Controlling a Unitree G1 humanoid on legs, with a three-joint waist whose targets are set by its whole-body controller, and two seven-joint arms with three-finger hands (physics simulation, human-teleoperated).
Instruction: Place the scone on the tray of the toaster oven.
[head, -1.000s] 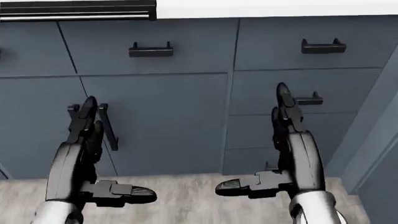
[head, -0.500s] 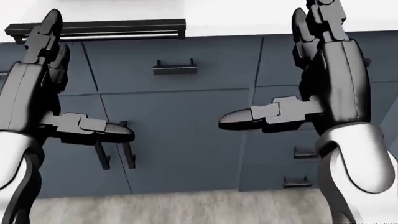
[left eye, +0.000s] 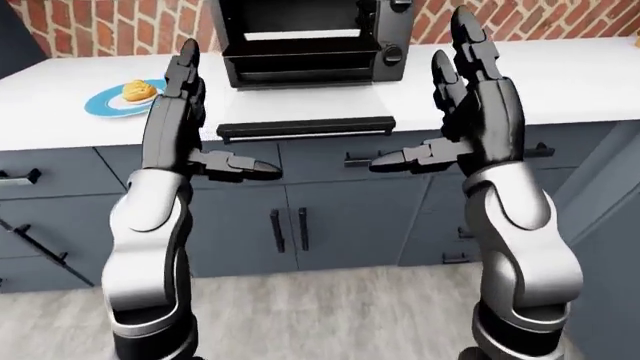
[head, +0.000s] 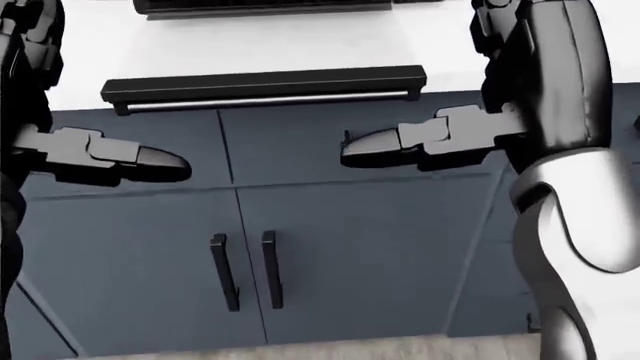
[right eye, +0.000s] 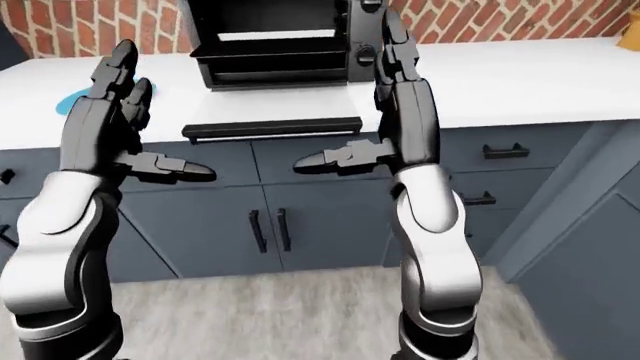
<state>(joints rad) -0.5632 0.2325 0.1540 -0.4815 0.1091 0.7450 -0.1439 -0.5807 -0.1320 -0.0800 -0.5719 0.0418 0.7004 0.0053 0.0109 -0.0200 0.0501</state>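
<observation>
1. Left-eye view shows both arms raised, each black three-finger hand held upright with fingers straight up and the thumb jutting inward; the left hand (left eye: 190, 112) and right hand (left eye: 465, 105) are both spread wide and hold nothing.
2. Below and between the two hands lies the grey wood-grain floor (left eye: 320, 307), well beneath them.
3. Just past the hands stand the dark blue-grey cabinet doors (left eye: 330, 225) with paired black vertical handles (left eye: 288, 229) between the hands and lower down; black drawer pulls (right eye: 505, 151) show to the right of the right hand in the right-eye view.
4. Above the cabinets runs the white table (left eye: 570, 75), its edge level with the thumbs.
5. Between the hands, the black toaster oven door (left eye: 305, 126) hangs folded down over the table edge, its long bar handle seen in the head view between the two thumbs.
6. Beyond it, above and between the fingertips, sits the black toaster oven (left eye: 305, 37) with its open cavity and dark tray (left eye: 300, 64).
7. Left of the left hand, apart from it, the golden-brown scone (left eye: 138, 91) rests on a round blue plate (left eye: 108, 105) on the table.
8. Farthest off is the red brick wall (left eye: 110, 22).
</observation>
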